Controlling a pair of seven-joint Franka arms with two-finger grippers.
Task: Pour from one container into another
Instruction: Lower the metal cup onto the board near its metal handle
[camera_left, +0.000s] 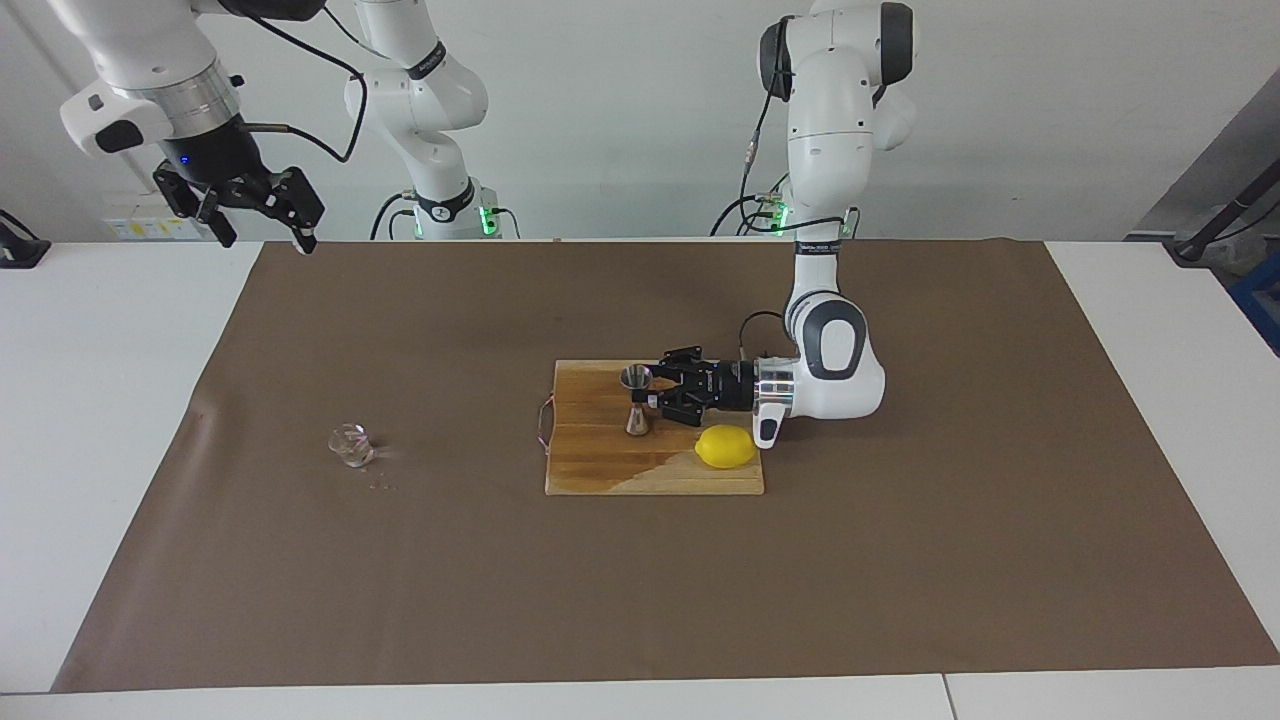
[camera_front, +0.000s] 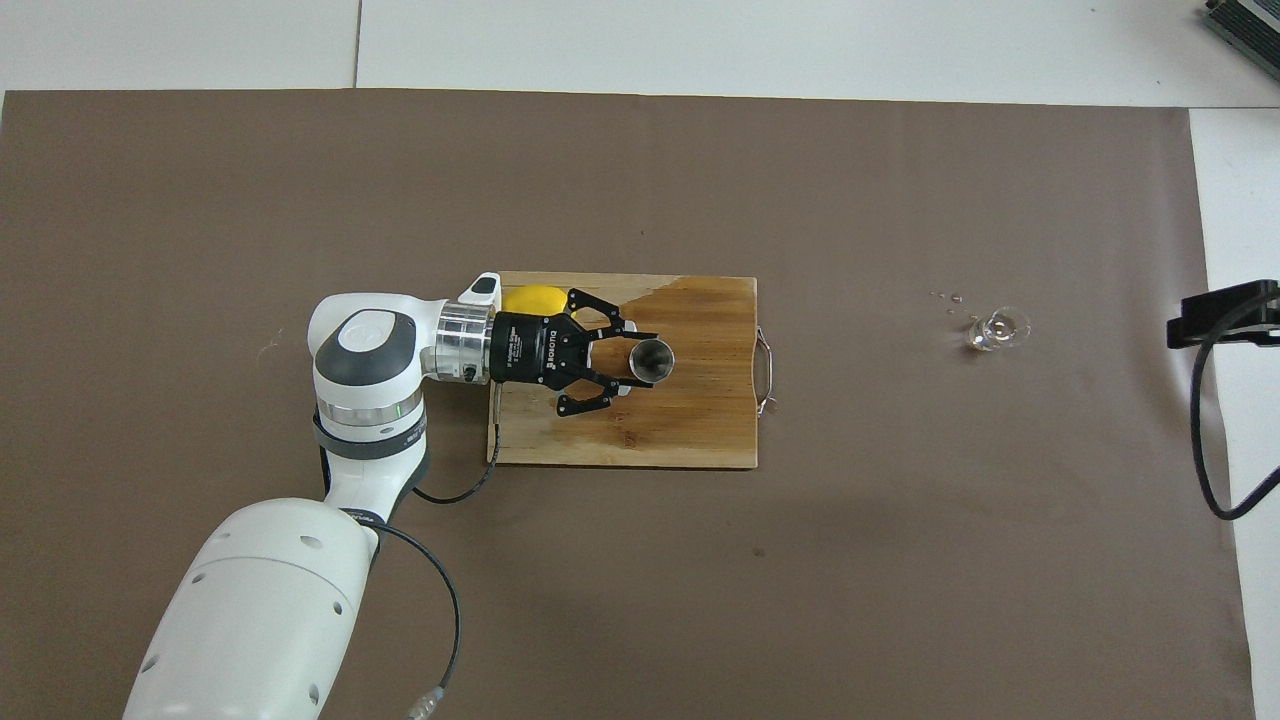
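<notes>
two arms, one at the jigger

two arms share the table. the left gripper (camera_left: 648, 397) lies level and low over the board (camera_left: 600, 465), its fingers closed on the waist of the jigger (camera_left: 634, 401), which stands upright on the board with its open cone up. in the overhead view the jigger (camera_front: 651, 361) shows as a round steel mouth right at the fingertips, and the gripper's (camera_front: 636, 361) outer links splay to both sides.

a lemon (camera_left: 726, 446) rests on the board at the corner toward the left arm's end, farther from the robots than the gripper and just beside its wrist. part of the board around the lemon looks paler than the rest.

the cup (camera_left: 350, 445) stands alone on the brown mat (camera_left: 640, 580), well apart from the board, toward the right arm's end of the table; a few small drops lie on the mat just beside it. from above, the cup (camera_front: 996, 329) is clear and roundish.

the right arm waits, its gripper (camera_left: 262, 228) raised high over that end's mat edge, fingers spread wide and holding nothing.
</notes>
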